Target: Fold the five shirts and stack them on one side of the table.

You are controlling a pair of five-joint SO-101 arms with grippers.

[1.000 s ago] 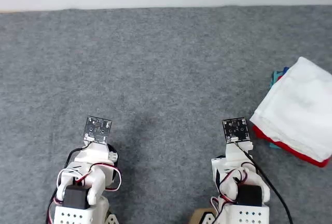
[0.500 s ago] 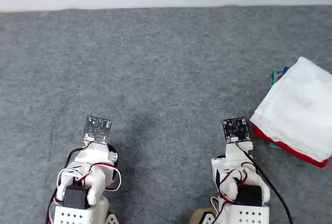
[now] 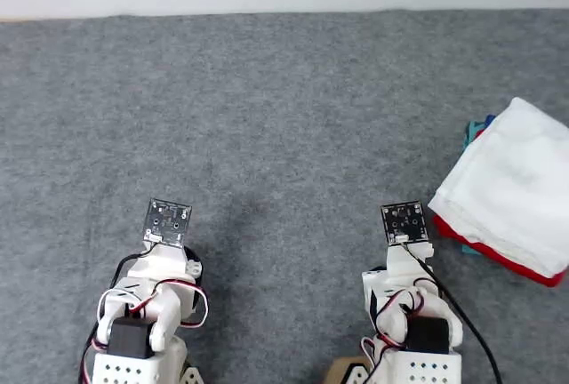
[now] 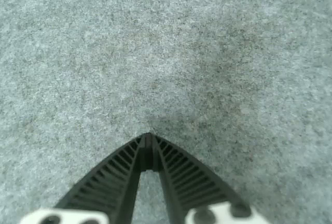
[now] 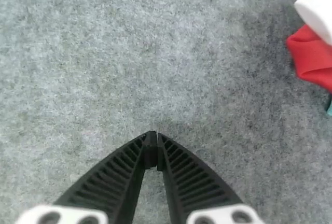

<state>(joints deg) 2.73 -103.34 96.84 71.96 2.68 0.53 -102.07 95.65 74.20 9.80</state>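
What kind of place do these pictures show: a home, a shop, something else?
Probably a robot test bench in a lab or workshop. The table has a grey felt top, the left arm and right arm stand at one edge, and a stack of folded shirts lies at the side.

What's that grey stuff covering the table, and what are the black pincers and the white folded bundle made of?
Grey table covering: looks like felt or short-pile carpet, matte and fuzzy, with speckled fibres.
Right gripper, black ribbed jaws: probably hard plastic, matte, with moulded ridges.
White folded shirt: soft cloth, possibly cotton, judging by its rounded folds and limp edges.
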